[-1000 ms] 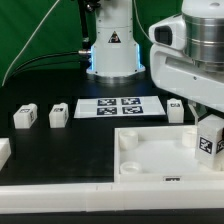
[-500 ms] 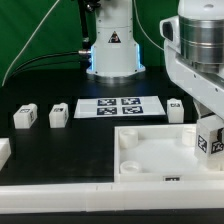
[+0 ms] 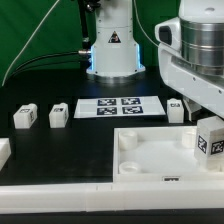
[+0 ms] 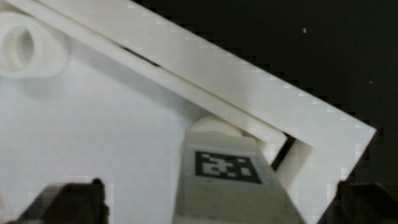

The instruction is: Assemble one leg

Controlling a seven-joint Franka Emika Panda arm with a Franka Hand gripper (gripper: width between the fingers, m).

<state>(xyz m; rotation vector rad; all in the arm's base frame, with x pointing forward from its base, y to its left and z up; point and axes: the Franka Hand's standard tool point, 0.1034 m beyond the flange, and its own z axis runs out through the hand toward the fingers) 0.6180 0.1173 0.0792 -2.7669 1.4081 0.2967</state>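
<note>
One leg (image 3: 208, 140), a white square post with a tag mark, stands upright in the corner of the large white panel (image 3: 150, 160) at the exterior view's right. In the wrist view the leg (image 4: 231, 172) sits between my dark fingertips. My gripper (image 4: 217, 203) is open around it, with a clear gap on one side. The arm's white hand (image 3: 190, 60) hangs right above the leg. Three more legs lie on the black table: two at the exterior view's left (image 3: 24, 117) (image 3: 57, 115), and one behind the panel (image 3: 176, 110).
The marker board (image 3: 118, 106) lies in the middle of the table before the arm's base (image 3: 112, 50). A white part (image 3: 3, 152) shows at the left edge. The panel has raised rims and corner holes (image 3: 130, 140).
The arm's hand stayed over the leg and its gripper opened. The leg stays standing in the panel's corner.
</note>
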